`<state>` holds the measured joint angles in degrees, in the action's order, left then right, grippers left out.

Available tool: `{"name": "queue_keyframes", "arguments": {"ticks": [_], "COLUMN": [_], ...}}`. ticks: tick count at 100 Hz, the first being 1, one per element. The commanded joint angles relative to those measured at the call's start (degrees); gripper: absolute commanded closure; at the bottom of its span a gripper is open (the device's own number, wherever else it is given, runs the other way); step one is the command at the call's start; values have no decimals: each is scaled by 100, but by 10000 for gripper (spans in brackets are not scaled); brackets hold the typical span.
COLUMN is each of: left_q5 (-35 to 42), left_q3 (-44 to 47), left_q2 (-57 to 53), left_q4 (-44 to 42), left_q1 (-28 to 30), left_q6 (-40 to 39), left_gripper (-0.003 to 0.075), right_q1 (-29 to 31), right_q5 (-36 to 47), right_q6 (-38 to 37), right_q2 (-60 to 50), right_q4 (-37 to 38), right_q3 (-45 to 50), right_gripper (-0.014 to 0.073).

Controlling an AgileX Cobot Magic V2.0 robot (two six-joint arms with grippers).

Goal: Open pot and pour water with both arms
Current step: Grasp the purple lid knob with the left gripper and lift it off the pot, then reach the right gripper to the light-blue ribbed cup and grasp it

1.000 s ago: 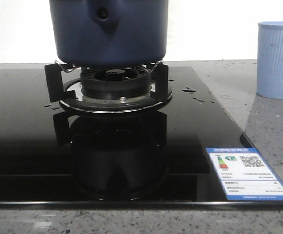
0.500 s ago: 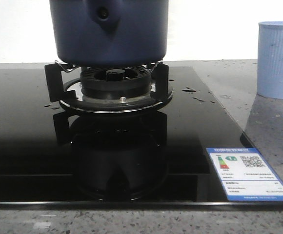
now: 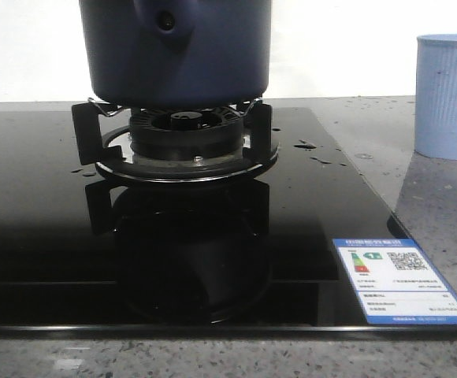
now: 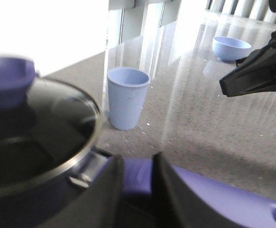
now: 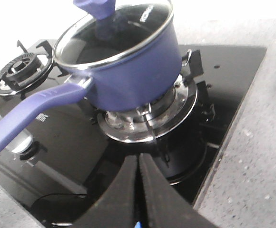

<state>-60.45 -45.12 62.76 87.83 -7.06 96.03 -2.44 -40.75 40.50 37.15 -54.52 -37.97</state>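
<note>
While lidded pot (image 5: 128,71) on burner, left tool (image 4: 138,190) near handle, right tool (image 5: 138,190) closed, empty.

Pot (image 5: 133,71): dark navy-blue, seated on the burner (image 5: 150,114) of a black glass hob (image 5: 233,71). Glass lid (image 5: 114,33) on, blue knob (image 5: 96,7) at 12 o'clock. Long blue handle (image 5: 28,116) running out toward 8 o'clock. Second burner (image 5: 21,66) at 9 o'clock. Speckled grey counter (image 5: 252,175) at 4 o'clock. Right gripper (image 5: 138,190): dark fingers pressed together, nothing between them, near the pot without touching it.
</note>
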Motion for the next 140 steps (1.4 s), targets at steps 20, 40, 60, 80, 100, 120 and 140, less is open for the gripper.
{"name": "queue_keyframes", "arguments": {"ticks": [20,40,60,80,100,120,140], "left_q5": [299,299,111,-251,-153,6,103], "left_q3": [-1172,-1870,-2518,-3107,-3365,-3416,-3416], "left_q2": [702,1482,2290,2928,3336,3485,3485], "left_q4": [436,436,445,445,416,494,494], "left_q1": [-53,-53,-53,-156,-472,-689,-744], "left_q6": [404,404,413,413,413,413,413], "left_gripper": [111,111,111,111,111,120,262], "right_q1": [8,8,8,8,8,8,8], "right_q5": [350,446,436,436,429,461,655], "right_q6": [379,379,379,379,379,379,379], "right_q2": [52,52,52,52,41,-64,-224], "right_q4": [-307,-369,-508,-557,-618,-628,-628], "right_q3": [-194,-194,-194,-194,-194,-194,-194], "right_gripper": [253,-76,-73,-73,-73,-73,-71]}}
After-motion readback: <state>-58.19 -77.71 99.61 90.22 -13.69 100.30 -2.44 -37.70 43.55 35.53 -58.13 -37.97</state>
